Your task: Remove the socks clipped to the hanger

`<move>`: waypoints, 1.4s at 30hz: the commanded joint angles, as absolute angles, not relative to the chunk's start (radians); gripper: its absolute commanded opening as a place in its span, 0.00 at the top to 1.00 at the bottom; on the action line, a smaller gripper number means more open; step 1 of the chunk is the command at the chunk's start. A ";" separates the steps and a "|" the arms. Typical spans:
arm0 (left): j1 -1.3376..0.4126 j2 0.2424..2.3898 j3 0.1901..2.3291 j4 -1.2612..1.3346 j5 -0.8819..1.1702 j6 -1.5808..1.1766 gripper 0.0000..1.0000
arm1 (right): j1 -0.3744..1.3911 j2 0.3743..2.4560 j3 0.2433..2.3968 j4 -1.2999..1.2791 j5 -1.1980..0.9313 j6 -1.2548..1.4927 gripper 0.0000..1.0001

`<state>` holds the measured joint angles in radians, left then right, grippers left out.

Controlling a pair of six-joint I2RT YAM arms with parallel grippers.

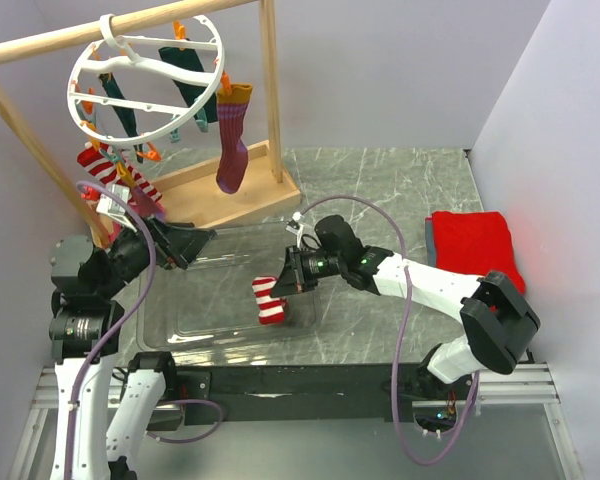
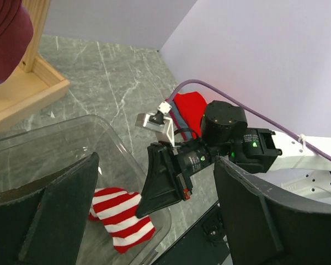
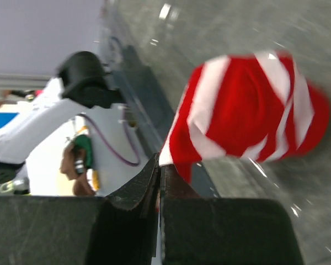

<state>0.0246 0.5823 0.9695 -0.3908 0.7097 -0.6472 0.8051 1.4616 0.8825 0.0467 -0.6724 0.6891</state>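
**Desk:** What has your right pincer got?

**Operator:** My right gripper [image 1: 282, 284] is squeezed fully together on one corner of a red-and-white striped sock [image 1: 269, 301]. The sock dangles from the tips over the near right corner of the clear plastic bin [image 1: 205, 300]. I cannot tell whether it touches the bin's floor.

**Desk:** And the left?

**Operator:** My left gripper [image 1: 202, 243] is spread wide, with nothing between its black fingers [image 2: 60, 215]. It hovers over the bin's far left corner, pointing across at the right gripper.

**Desk:** Where does the bin sit?

**Operator:** Toward the near left of the grey marble-pattern worktop [image 1: 380, 190].

**Desk:** The hanger?

**Operator:** The white round plastic hanger [image 1: 80, 108] hangs tilted from the wooden rail frame [image 1: 40, 47] over the worktop's far left corner. Clipped to it I see a purple-maroon sock with an orange cuff [image 1: 232, 140] on the ring's right side. There are also dark teal socks [image 1: 188, 72] nearer the middle, and a second striped sock [image 1: 105, 163] at its lower left edge.

**Desk:** Anything else?

**Operator:** A folded red cloth [image 1: 472, 243] lies at the worktop's right edge, beside my right arm's elbow.
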 commanded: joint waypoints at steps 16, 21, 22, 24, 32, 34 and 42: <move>0.026 0.549 1.019 -0.448 0.704 -0.620 0.10 | 1.064 1.959 1.238 0.594 -0.345 1.209 0.76; 0.026 0.545 1.068 -0.485 0.683 -0.586 0.09 | 1.095 1.927 1.229 0.522 -0.276 1.125 0.39; 0.026 0.543 1.068 -0.488 0.675 -0.583 0.09 | 1.094 1.919 1.217 0.509 -0.291 1.114 0.35; 0.026 0.543 1.066 -0.492 0.661 -0.577 0.09 | 1.097 1.879 1.188 0.454 -0.290 1.057 0.32; 0.026 0.535 1.066 -0.537 0.369 -0.604 0.11 | 1.100 1.657 1.063 0.260 -0.233 0.801 0.25; 0.026 0.523 1.065 -0.537 0.335 -0.614 0.11 | 1.086 1.673 1.112 0.152 -0.280 0.714 0.23; 0.026 0.499 1.097 -0.555 0.338 -0.624 0.12 | 1.100 1.841 1.322 -0.194 -0.261 0.422 0.30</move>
